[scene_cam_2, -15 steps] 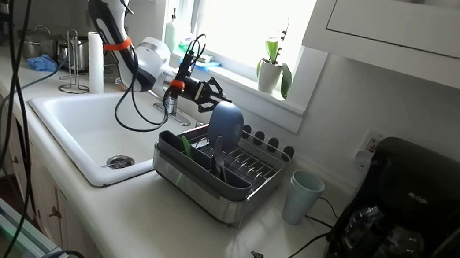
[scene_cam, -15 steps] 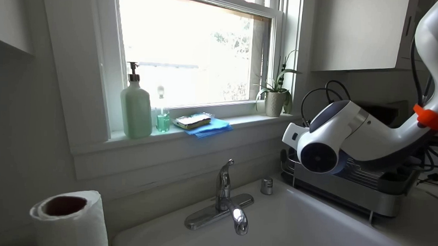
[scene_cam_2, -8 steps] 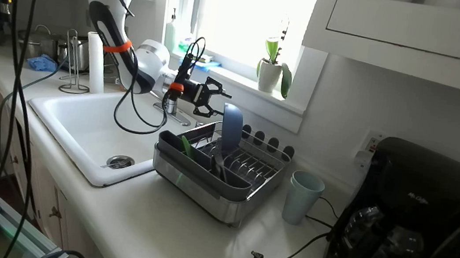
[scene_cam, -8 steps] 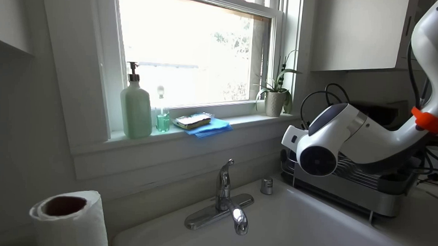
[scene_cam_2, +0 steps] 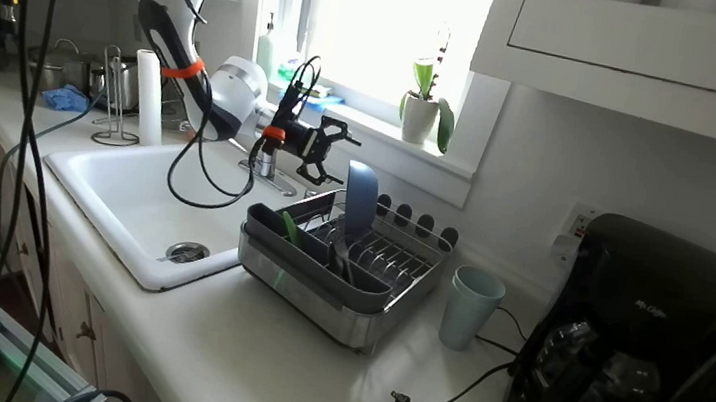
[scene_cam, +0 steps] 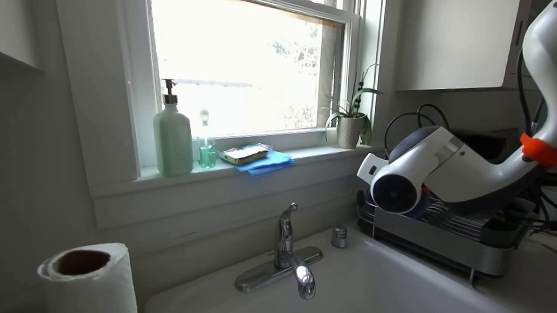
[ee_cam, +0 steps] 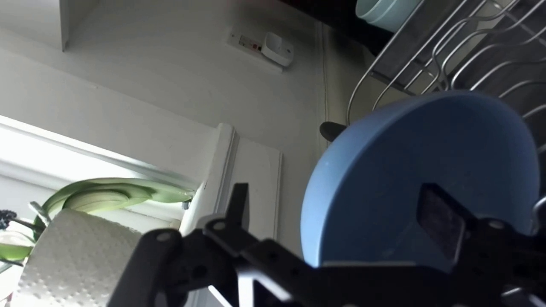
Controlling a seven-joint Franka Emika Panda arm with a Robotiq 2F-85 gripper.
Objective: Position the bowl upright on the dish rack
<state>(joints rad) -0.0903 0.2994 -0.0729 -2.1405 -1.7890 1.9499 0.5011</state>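
In an exterior view the blue bowl (scene_cam_2: 362, 198) stands on its edge in the dish rack (scene_cam_2: 351, 328), its hollow side facing my gripper (scene_cam_2: 344, 161). Utensils in front hide the bowl's lower part. The gripper's jaws are spread wide, close to the bowl's upper rim and apart from it. From the wrist view I look into the bowl (ee_cam: 418, 149); one finger (ee_cam: 441, 217) shows in front of its hollow, the opposite finger (ee_cam: 239, 202) lies outside its rim. Another exterior view shows the rack (scene_cam: 448, 241) beneath the arm, where the arm hides the bowl.
A dark utensil holder (scene_cam_2: 314, 275) with a green utensil runs along the rack's near side. The white sink (scene_cam_2: 119, 225) and its faucet (scene_cam: 284, 236) lie beside the rack. Pale blue cups (scene_cam_2: 463, 319), a black coffee maker (scene_cam_2: 658, 282) and a potted plant (scene_cam_2: 419, 120) are nearby.
My gripper has opened and let go of the bowl. The bowl has shifted a little to the right and turned, now resting on edge in the rack.
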